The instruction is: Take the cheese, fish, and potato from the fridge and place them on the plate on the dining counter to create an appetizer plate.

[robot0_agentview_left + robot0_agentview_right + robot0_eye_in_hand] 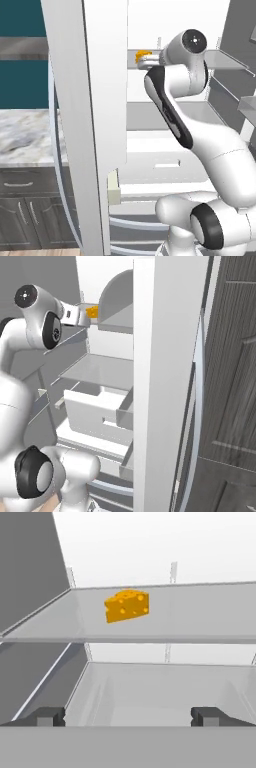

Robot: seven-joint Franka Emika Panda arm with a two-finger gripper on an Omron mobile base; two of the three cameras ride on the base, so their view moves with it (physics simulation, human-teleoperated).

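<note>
We see the arm (175, 107) reaching up into the open fridge (165, 125), its wrist level with an upper grey shelf (200, 614). In the hand view the gripper (128, 716) points into the white interior with its two dark fingertips (47, 716) set wide apart and nothing between them. The cheese (127, 605), an orange-yellow wedge with holes, sits on that upper shelf, towards its left half and well short of the back wall; it lies ahead of the gripper and above the line of the fingertips, apart from both. Below the shelf we look onto another flat grey shelf. In the left base view the cheese (143, 54) shows as a small orange patch just beside the end of the wrist, at the edge of the open fridge door (85, 125), which stands upright and hides much of the interior. In the right base view the cheese (92, 310) again shows just past the wrist, next to a grey shelf (117, 316), with a white drawer (95, 411) pulled forward lower down. Beyond the door in the left base view we can make out a marble counter (25, 137) over dark grey cabinets (30, 210).
</note>
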